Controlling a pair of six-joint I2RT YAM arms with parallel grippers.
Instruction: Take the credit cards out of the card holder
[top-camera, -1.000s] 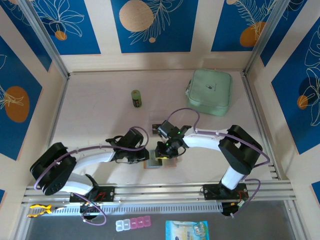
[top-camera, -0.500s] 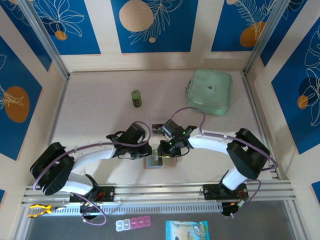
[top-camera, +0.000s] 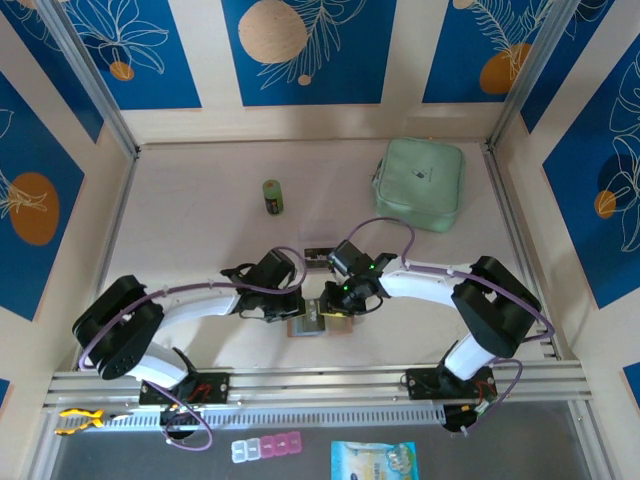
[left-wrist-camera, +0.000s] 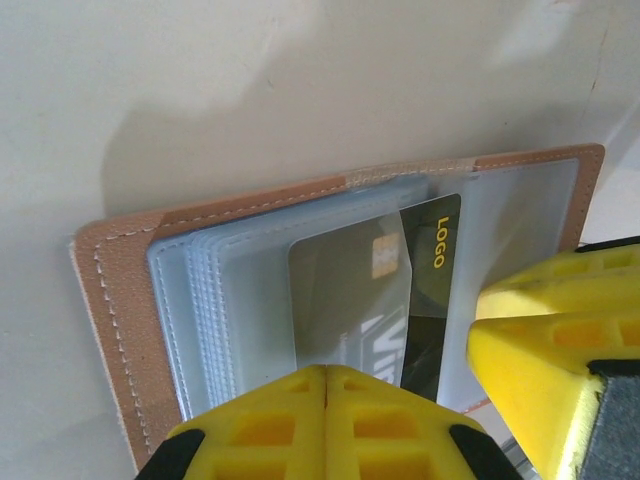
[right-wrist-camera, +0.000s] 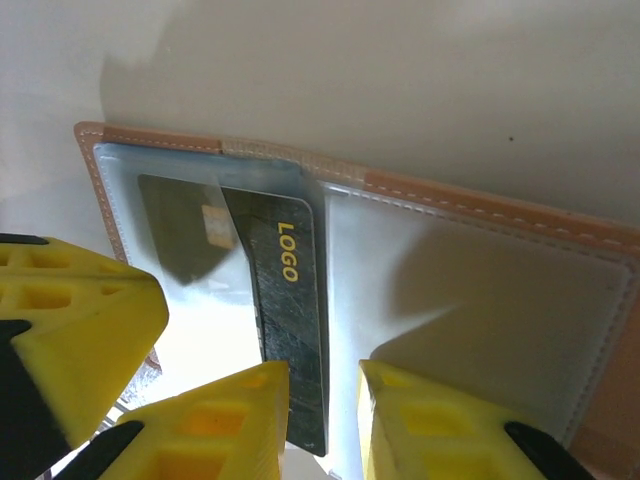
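The card holder (top-camera: 306, 328) lies open near the table's front edge, salmon-pink (left-wrist-camera: 112, 300) with clear pockets (right-wrist-camera: 480, 290). A grey credit card with a chip (left-wrist-camera: 345, 290) sits in the stacked pockets. A black one marked LOGO (right-wrist-camera: 290, 300) lies beside it within the holder's edges. My left gripper (top-camera: 304, 311) is shut, its yellow tips (left-wrist-camera: 327, 372) meeting on the grey card's near edge. My right gripper (top-camera: 331, 307) stands partly open (right-wrist-camera: 322, 372) over the black card, with a gap beside the card.
A mint-green zip pouch (top-camera: 420, 182) lies at the back right and a small green cylinder (top-camera: 272, 196) at the back middle. A small dark flat piece (top-camera: 317, 253) rests just behind the grippers. An aluminium rail (top-camera: 320, 382) borders the front.
My left arm reached right to the holder and its jaws closed. The right gripper shifted slightly right and kept the same opening.
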